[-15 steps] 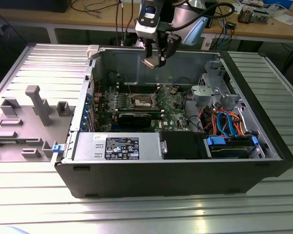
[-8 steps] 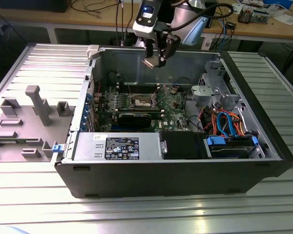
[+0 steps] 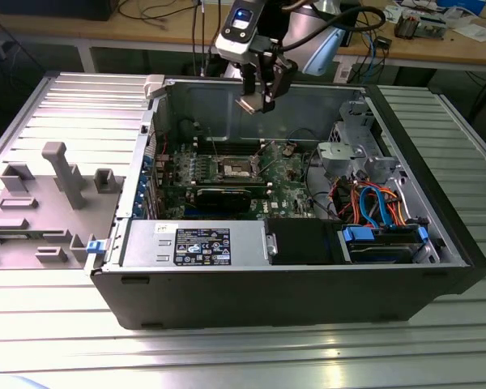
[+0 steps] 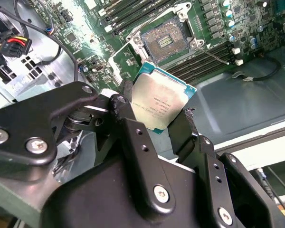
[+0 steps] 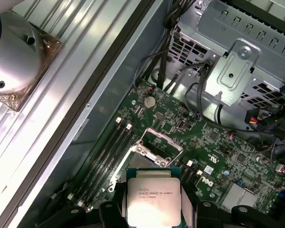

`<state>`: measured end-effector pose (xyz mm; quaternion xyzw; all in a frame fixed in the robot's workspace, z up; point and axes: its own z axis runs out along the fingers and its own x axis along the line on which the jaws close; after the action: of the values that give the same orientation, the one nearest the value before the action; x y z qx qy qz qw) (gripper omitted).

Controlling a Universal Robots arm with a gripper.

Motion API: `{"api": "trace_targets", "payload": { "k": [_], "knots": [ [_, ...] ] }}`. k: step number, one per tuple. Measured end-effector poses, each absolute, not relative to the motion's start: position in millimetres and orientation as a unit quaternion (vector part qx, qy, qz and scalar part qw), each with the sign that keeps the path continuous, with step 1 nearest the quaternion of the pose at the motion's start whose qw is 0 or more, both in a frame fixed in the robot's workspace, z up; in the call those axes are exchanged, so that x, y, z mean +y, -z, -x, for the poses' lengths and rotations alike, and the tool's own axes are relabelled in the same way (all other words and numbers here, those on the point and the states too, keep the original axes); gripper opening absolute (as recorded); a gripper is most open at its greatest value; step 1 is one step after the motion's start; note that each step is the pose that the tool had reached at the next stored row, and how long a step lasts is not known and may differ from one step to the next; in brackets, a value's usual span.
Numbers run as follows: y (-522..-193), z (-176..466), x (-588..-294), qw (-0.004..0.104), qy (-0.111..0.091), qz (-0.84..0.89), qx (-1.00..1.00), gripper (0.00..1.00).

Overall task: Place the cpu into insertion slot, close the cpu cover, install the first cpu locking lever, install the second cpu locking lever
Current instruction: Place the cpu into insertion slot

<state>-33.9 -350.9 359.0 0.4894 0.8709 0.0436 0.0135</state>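
My gripper (image 3: 257, 99) hangs above the back of the open computer case (image 3: 308, 300), shut on the cpu (image 4: 161, 102). The cpu is a flat square chip with a silver-grey top; in the first wrist view the cpu (image 5: 153, 197) sits level between the black fingers (image 5: 109, 211). Below it on the green motherboard lies the insertion slot (image 4: 167, 40), uncovered, with its contact field showing. In the first wrist view the cpu cover (image 5: 162, 140) stands tilted up at the slot's far side. A thin locking lever (image 4: 213, 54) sticks out beside the slot.
A power supply box (image 3: 194, 243) with a black label lies along the case's front wall. A metal drive cage (image 3: 352, 154) and orange and blue cables (image 3: 373, 203) fill the exterior view's right. A grey fixture (image 3: 57, 174) sits on the table at the exterior view's left.
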Motion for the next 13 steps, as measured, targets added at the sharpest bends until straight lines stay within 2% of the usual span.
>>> {"api": "trace_targets", "payload": {
  "k": [13],
  "knots": [
    [-358.9, 33.9, -350.9, 0.016, -0.043, -0.533, 0.845, 0.54]
  ]
}}
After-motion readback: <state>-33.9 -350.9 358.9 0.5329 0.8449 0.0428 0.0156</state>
